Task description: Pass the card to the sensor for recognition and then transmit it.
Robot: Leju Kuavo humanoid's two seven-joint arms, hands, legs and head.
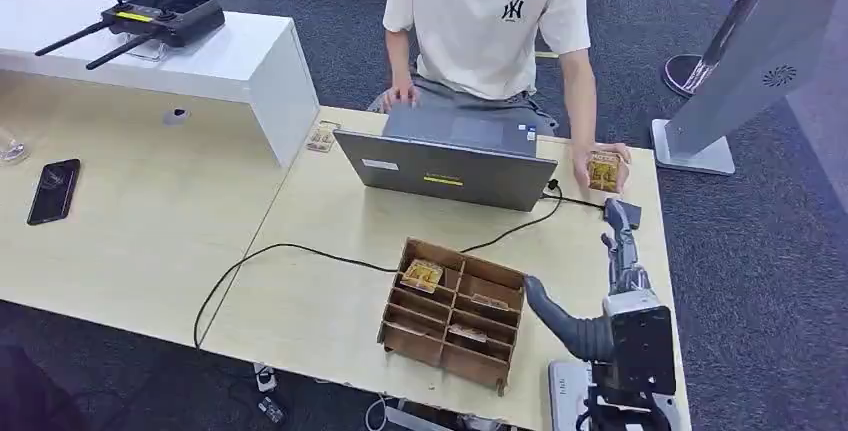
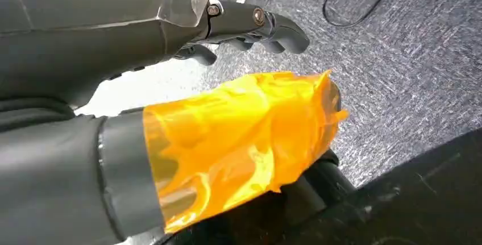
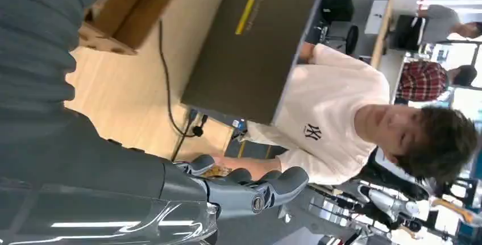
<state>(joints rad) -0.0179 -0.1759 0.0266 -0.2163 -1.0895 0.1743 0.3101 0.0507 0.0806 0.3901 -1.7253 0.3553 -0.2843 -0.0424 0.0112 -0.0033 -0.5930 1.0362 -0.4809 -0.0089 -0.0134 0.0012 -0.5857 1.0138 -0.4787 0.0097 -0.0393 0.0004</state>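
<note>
Head view, table: pale wood-grain top (image 1: 150,241), flat, two slabs butted along a slanting seam; a raised white block shelf (image 1: 240,61) stands at its far left.
Card: small yellow-brown rectangle (image 1: 604,170), printed face, held in the person's hand (image 1: 600,159) at the table's far right corner, just beyond the right hand's fingertips and apart from them.
Right hand: grey, smooth, jointed (image 1: 622,219); stretched forward over the table's right edge, fingers extended and empty; in the right wrist view (image 3: 250,191) they curl slightly with nothing between them.
Left hand: dark fingers (image 2: 267,26) bent loosely over grey speckled carpet, nothing in them; wrinkled glossy orange film (image 2: 239,142) wraps the thumb.
Box: brown board tray (image 1: 455,313), thin partition walls making a grid of compartments, near the front edge; further cards lie in several cells, one at the far-left cell (image 1: 422,273).
Laptop: grey, matte lid (image 1: 445,169) with a yellow label, back turned to the robot, between the tray and the person.
Cable: thin black cord (image 1: 290,249) curving from the laptop's right side across the top to the near edge.
Open room: bare tabletop between the tray and the right edge, and left of the cable toward a black phone (image 1: 54,191).
Person: seated in a white T-shirt (image 1: 490,11) behind the laptop.
</note>
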